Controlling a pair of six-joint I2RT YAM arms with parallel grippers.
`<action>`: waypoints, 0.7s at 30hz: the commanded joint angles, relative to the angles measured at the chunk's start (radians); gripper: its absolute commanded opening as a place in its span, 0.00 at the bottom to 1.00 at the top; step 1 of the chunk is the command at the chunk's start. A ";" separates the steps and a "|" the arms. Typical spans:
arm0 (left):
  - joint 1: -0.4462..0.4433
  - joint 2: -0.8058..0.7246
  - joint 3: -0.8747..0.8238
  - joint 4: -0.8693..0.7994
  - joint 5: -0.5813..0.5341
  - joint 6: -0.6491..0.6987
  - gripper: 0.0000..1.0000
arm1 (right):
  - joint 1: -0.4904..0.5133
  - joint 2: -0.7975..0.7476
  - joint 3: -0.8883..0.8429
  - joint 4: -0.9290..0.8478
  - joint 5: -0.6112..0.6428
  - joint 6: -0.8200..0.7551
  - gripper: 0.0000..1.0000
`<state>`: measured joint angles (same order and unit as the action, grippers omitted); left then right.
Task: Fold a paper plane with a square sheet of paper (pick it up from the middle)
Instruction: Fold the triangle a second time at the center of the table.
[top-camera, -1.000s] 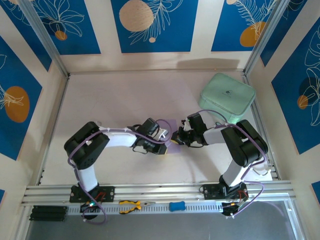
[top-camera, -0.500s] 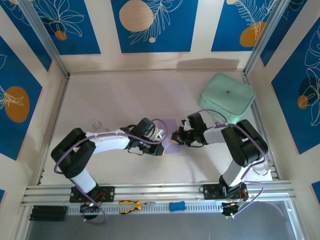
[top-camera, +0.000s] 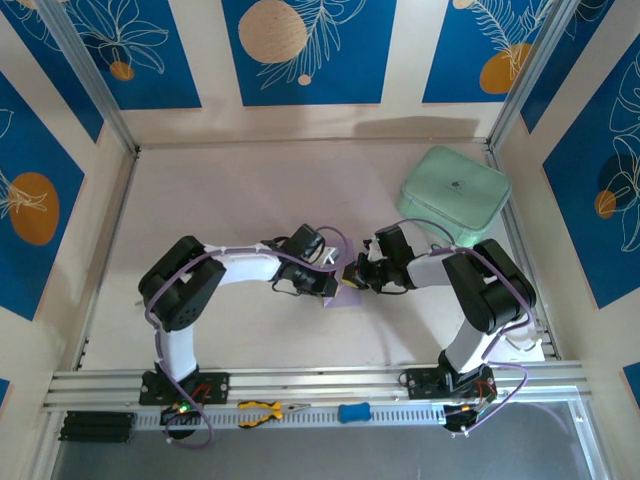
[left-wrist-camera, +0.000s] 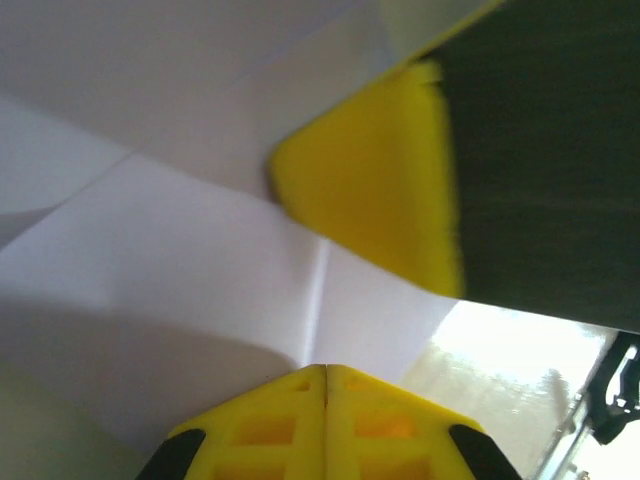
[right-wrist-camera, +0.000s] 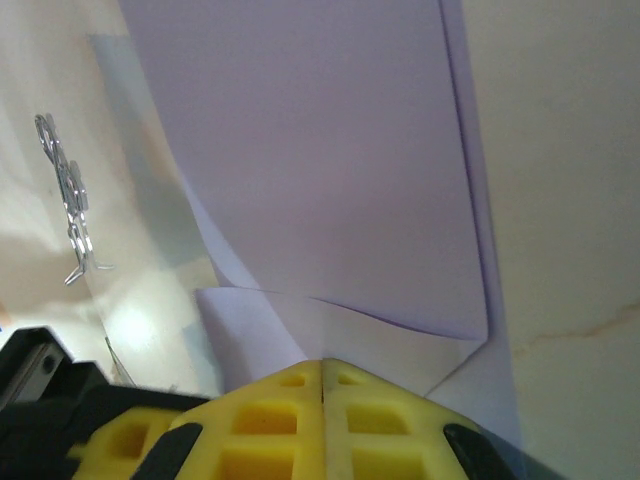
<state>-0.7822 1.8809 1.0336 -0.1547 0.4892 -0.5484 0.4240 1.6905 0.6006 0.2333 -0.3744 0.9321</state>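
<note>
The square sheet of paper (top-camera: 346, 293) lies partly folded on the table between the two arms, mostly covered by them. In the left wrist view its pale lavender surface (left-wrist-camera: 200, 250) shows a crease running to my left gripper (left-wrist-camera: 325, 372), which is shut with its tips on the paper. The right gripper's yellow finger (left-wrist-camera: 370, 190) presses on the sheet just ahead. In the right wrist view my right gripper (right-wrist-camera: 322, 365) is shut, tips against overlapping flaps of the paper (right-wrist-camera: 320, 150). From above, the left gripper (top-camera: 330, 281) and right gripper (top-camera: 350, 274) nearly touch. I cannot tell if either pinches the sheet.
A mint-green rounded case (top-camera: 455, 195) sits at the back right. A bent metal wire clip (right-wrist-camera: 70, 200) lies on the table left of the paper. Orange-handled pliers (top-camera: 262, 409) and a blue tool (top-camera: 353, 412) rest on the front rail.
The left arm swung its elbow out to the left and back in, and its gripper has shifted a little over the paper. The right arm has stayed put.
</note>
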 joint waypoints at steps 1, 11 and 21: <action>0.011 0.019 -0.038 -0.032 -0.002 0.012 0.00 | -0.011 0.012 -0.013 -0.130 0.037 -0.013 0.04; 0.010 0.011 -0.122 0.000 0.045 0.009 0.00 | -0.011 -0.041 0.050 -0.146 -0.009 -0.031 0.05; 0.011 -0.001 -0.130 0.019 0.037 0.004 0.00 | 0.090 -0.083 0.053 -0.143 0.053 0.007 0.05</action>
<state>-0.7723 1.8709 0.9504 -0.0357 0.5499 -0.5491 0.4938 1.5940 0.6704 0.1116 -0.3504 0.9203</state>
